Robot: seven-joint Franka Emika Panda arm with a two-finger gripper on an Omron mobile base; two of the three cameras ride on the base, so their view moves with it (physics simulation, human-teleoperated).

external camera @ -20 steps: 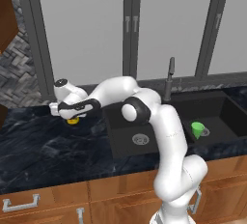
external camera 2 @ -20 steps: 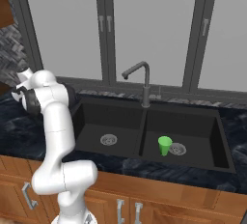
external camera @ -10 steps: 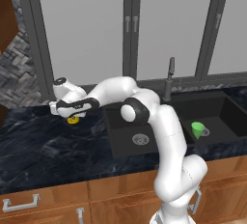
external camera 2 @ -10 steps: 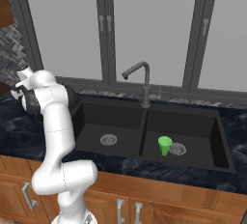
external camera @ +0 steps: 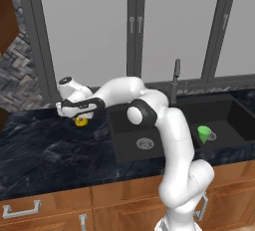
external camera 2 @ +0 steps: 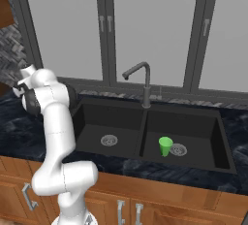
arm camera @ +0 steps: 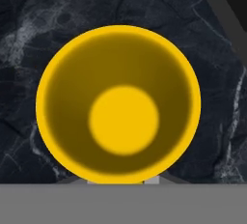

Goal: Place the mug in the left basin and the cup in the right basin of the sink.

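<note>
Arm reaches far left over worktop (external camera: 45, 150). Tool (external camera: 79, 117) sits directly above mug (external camera: 80, 121), which it holds lifted off worktop left of sink (external camera 2: 220, 136). Hand view looks straight down into mug (arm camera: 118, 106), already grasped. Mug has moved along with tool. Cup (external camera 2: 165, 146) stands upright in right basin (external camera 2: 193, 132), beside drain: that half done. Left basin (external camera 2: 97, 127) awaits mug.
</note>
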